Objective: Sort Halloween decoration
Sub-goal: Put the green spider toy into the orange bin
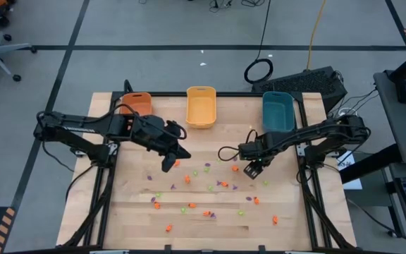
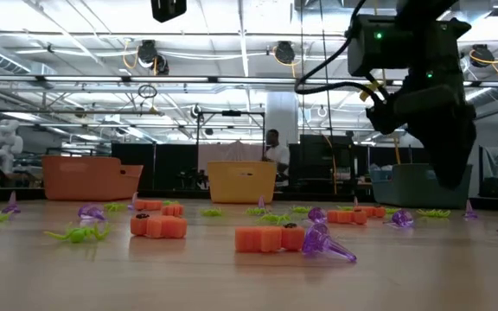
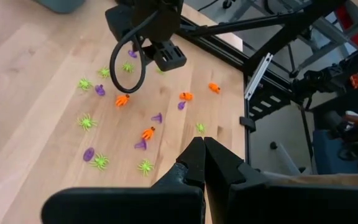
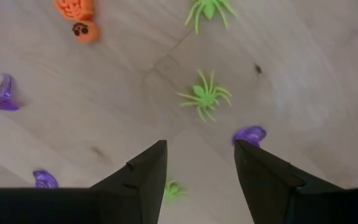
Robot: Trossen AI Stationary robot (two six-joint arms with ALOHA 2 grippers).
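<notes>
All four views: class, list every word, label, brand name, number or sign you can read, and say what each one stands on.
None can be read.
The orange bin, yellow bin and teal bin show no lettering.
The trinkets and both arms show none either.

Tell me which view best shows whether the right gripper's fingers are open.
The right wrist view: the right gripper shows a clear gap between its two fingers, low over a green spider. The high view shows it small, its gap unreadable. The left wrist view shows it from behind; the low view shows no such gap.
</notes>
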